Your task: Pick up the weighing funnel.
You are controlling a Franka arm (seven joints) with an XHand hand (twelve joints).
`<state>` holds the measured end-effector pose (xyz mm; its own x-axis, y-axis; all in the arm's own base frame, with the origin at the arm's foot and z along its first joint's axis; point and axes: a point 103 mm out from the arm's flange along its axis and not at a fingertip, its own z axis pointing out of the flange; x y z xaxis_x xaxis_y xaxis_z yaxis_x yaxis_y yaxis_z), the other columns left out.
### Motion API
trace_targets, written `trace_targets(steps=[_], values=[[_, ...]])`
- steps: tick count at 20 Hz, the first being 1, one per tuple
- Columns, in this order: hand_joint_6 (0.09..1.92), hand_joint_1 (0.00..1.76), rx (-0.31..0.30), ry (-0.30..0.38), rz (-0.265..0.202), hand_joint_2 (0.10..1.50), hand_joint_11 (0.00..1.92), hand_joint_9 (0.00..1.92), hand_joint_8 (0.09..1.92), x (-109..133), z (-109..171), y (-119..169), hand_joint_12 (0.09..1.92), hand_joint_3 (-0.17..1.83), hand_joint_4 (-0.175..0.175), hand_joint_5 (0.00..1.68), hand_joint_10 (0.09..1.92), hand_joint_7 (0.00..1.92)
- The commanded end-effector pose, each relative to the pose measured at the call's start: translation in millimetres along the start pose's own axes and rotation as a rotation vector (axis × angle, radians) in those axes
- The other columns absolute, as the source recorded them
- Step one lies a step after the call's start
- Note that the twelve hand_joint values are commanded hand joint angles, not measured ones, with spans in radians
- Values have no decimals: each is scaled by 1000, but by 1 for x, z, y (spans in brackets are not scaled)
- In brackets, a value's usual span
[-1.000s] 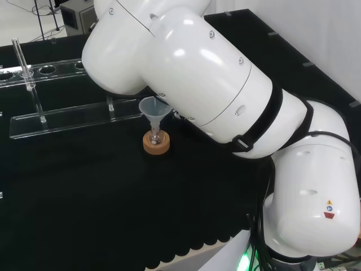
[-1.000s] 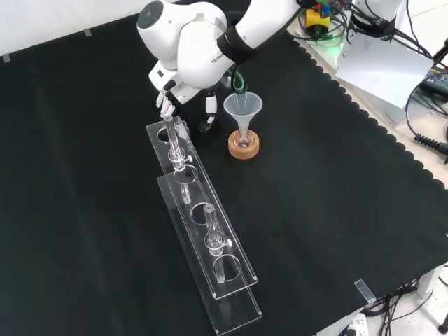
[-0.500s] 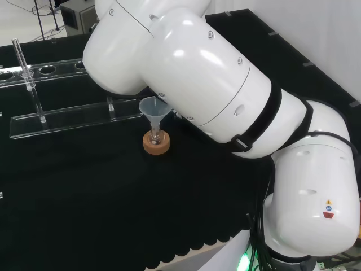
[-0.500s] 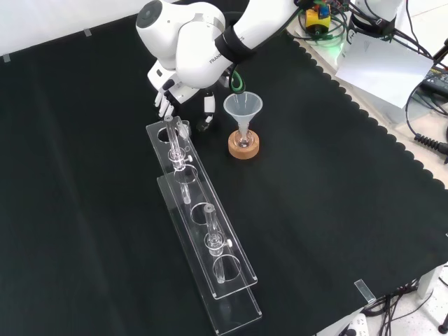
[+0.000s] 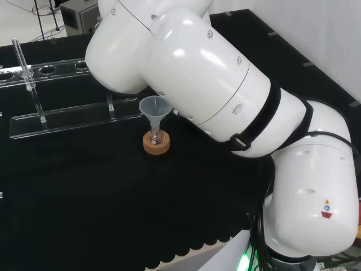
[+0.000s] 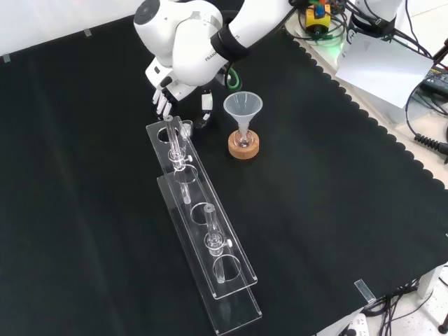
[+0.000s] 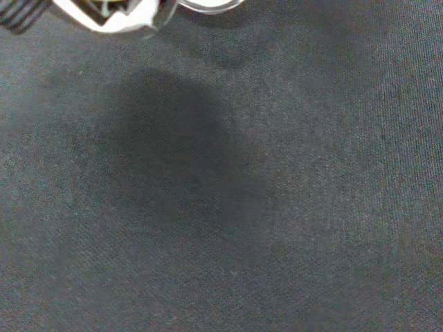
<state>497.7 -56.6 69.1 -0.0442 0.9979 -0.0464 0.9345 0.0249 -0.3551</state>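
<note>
In the front view my hand (image 6: pixel 169 85) hangs over the far end of the clear rack, fingers (image 6: pixel 162 102) pointing down and thumb (image 6: pixel 206 105) opposite them. A small clear piece, the weighing funnel (image 6: pixel 185 127), shows between and just below them, standing on the cloth and not yet gripped. In the wrist view a clear rim of the weighing funnel (image 7: pixel 208 5) sits beside a blurred white part of the hand (image 7: pixel 104 17), with the hand's shadow on the black cloth beyond. In the head view the arm's white links hide this spot.
The big funnel (image 6: pixel 242 106) stands in a small flask on a cork ring (image 6: pixel 243 147), just right of the hand in the front view. A long clear rack (image 6: pixel 203 224) holding glass tubes runs toward the near edge. In the head view the funnel (image 5: pixel 154 107) stands before the rack (image 5: pixel 67 116).
The hand has drifted a little up the front view. The funnel and the rack have stayed put.
</note>
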Motion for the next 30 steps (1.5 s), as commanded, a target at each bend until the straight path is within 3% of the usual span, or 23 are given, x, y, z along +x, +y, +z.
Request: trace_targets(steps=[1, 8, 20, 23, 25, 26, 30], values=[[818, 861, 3, -29, -10, 649, 581, 831, 709, 17, -4, 0, 1258, 645, -36, 672, 537, 549], [820, 857, 7, -25, -7, 645, 577, 826, 705, 17, -5, 0, 1257, 647, -41, 633, 531, 540], [821, 845, 30, -34, 9, 665, 576, 837, 706, 17, 0, 4, 1261, 654, -24, 753, 530, 544], [757, 846, 38, -52, 13, 703, 587, 866, 696, 16, -1, 4, 1258, 644, 9, 934, 520, 582], [862, 976, 46, -64, 19, 807, 606, 898, 682, 14, -1, 4, 1251, 502, 119, 1032, 507, 623], [890, 1014, 54, -73, 20, 825, 623, 919, 672, 14, -1, 4, 1239, 478, 147, 1058, 498, 646], [969, 1071, 72, -90, 21, 731, 724, 1014, 636, 10, -5, 3, 1174, 670, 175, 1104, 447, 720]])
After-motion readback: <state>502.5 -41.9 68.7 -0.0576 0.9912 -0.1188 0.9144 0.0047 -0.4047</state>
